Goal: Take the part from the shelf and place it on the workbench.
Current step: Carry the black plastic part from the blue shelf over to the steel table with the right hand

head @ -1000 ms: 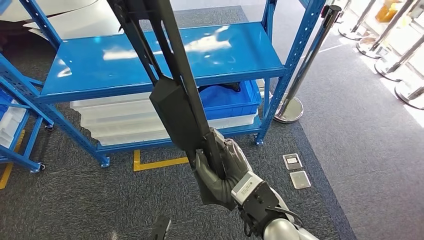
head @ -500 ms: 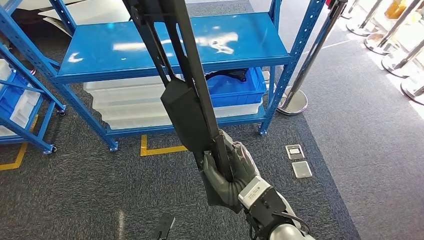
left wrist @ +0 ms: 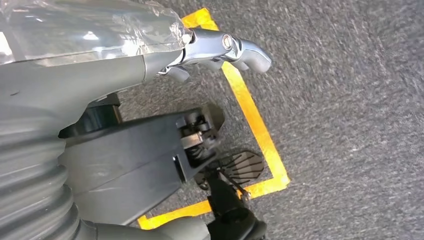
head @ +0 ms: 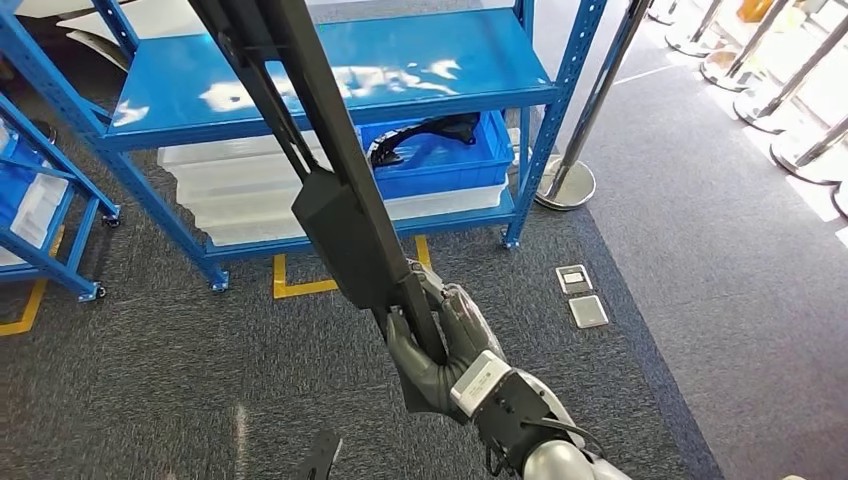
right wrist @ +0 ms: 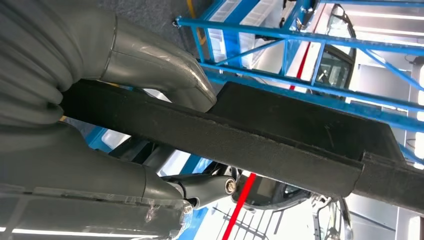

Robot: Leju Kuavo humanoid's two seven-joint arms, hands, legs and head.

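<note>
A long black part point(head: 340, 220), a flat bar with a wider boxy section, slants from the picture's top down to my right hand point(head: 440, 345). That hand grips the bar's lower end, fingers wrapped around it, in front of the blue shelf point(head: 330, 80). In the right wrist view the thumb and fingers clamp the same black bar point(right wrist: 260, 135) from both sides. My left hand point(left wrist: 100, 65) hangs over the carpet, its fingers point(left wrist: 225, 47) stretched out and holding nothing.
A blue bin point(head: 470, 165) with another black part point(head: 420, 135) sits on the shelf's lower level beside white trays point(head: 240, 190). A second blue rack point(head: 40, 200) stands left. A stanchion point(head: 565, 185) stands right of the shelf; yellow tape point(head: 300, 285) and floor boxes point(head: 580, 295) mark the carpet.
The whole view has shifted a little, so the camera moved; the shelf now sits slightly higher and further left. My right hand still grips the black part the same way.
</note>
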